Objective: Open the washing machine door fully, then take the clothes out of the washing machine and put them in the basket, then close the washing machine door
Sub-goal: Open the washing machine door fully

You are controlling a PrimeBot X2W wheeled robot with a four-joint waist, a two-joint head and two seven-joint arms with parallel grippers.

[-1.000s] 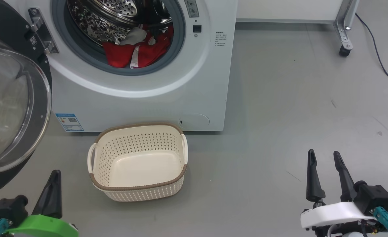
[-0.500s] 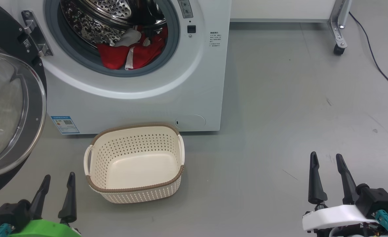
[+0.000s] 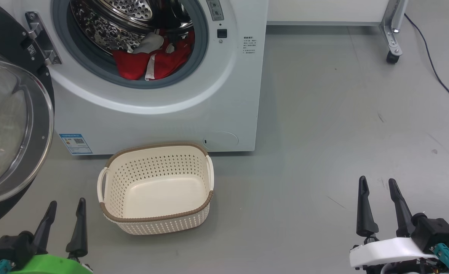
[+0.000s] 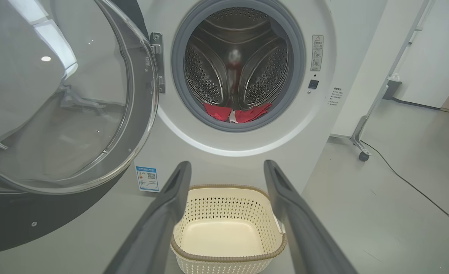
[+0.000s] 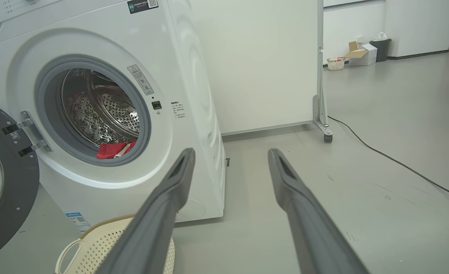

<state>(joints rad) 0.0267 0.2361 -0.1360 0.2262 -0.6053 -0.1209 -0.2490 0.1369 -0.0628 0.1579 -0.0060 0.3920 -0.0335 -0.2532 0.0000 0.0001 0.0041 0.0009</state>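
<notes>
The white washing machine (image 3: 163, 114) stands at the upper left with its door (image 3: 7, 125) swung wide to the left, black rim and clear glass bowl facing me. Red clothes (image 3: 154, 62) with white trim and a white piece lie at the front of the steel drum, and the red heap (image 4: 237, 113) (image 5: 114, 149) also appears in both wrist views. The cream basket (image 3: 112, 182) sits on the floor in front of the machine, with nothing in it. My left gripper (image 3: 66, 219) hovers open, low left of the basket. My right gripper (image 3: 378, 198) hangs open far to the right.
A wheeled metal frame leg (image 3: 392, 38) and a black cable (image 3: 437, 64) lie at the upper right. Bare grey floor (image 3: 323, 133) stretches between the machine and my right gripper. A white panel (image 5: 262, 64) stands behind the machine.
My left gripper went from shut to open over the last second. The head camera shifted slightly early on, then held still. The door, clothes and basket stay as they were.
</notes>
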